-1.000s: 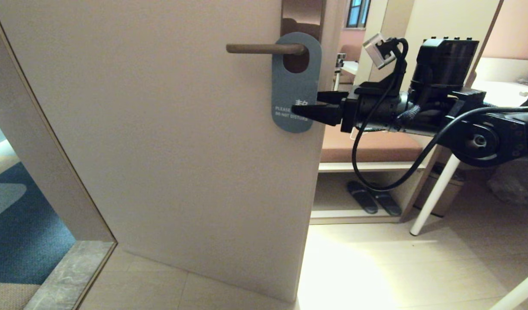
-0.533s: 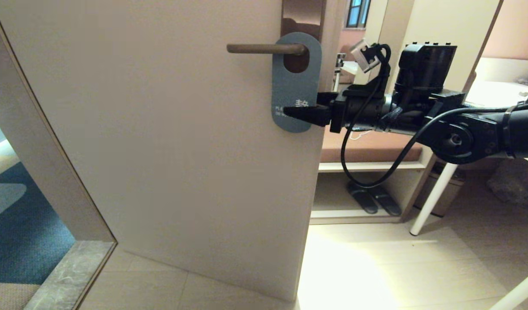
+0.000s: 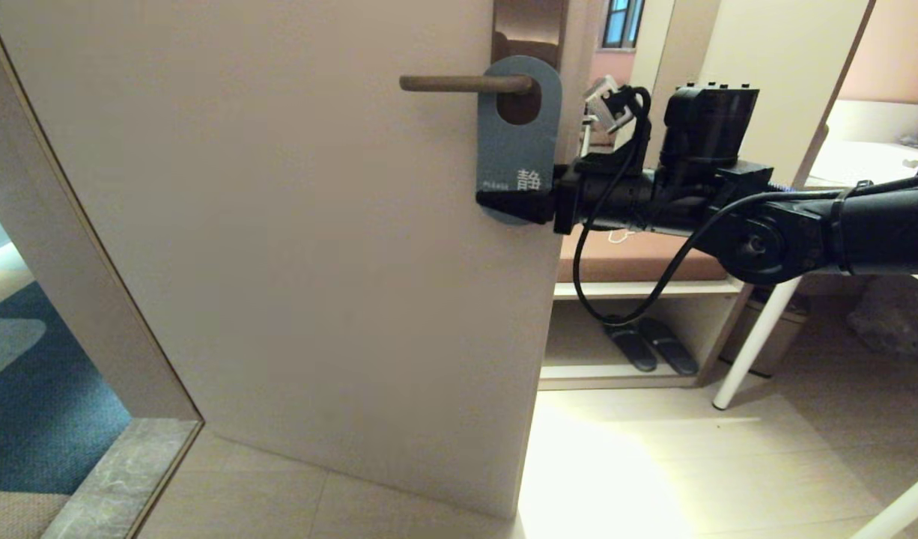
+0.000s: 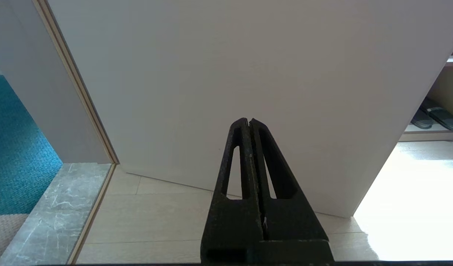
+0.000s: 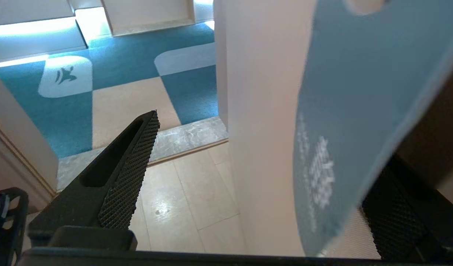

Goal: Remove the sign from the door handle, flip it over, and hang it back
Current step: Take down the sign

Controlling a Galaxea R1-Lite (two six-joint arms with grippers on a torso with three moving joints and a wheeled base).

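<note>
1. Right gripper [image 3: 513, 203] reaching level from the right, at the lower end of the sign [image 3: 519, 142].
2. Jaws spread wide, nothing clamped; in the right wrist view, the sign's [image 5: 359, 122] lower part standing in the gap, one ribbed finger [image 5: 126, 173] well clear on the front side, the other finger [image 5: 392, 218] behind the card, close to it.
3. Contact between that hidden finger and the card: cannot tell.
4. Sign hanging blue face out by its oval hole on the door handle [image 3: 463, 83], above the gripper; white lettering just over the near finger, partly covered by it.
5. Handle's bronze backplate [image 3: 525, 30] higher still, at the door's [image 3: 279, 247] free edge.
6. Slippers [image 3: 646, 346] on a low shelf below and behind the right arm.
7. Left gripper [image 4: 249, 123] parked low, pointing at the door's lower part, fingers pressed together, empty.
</note>
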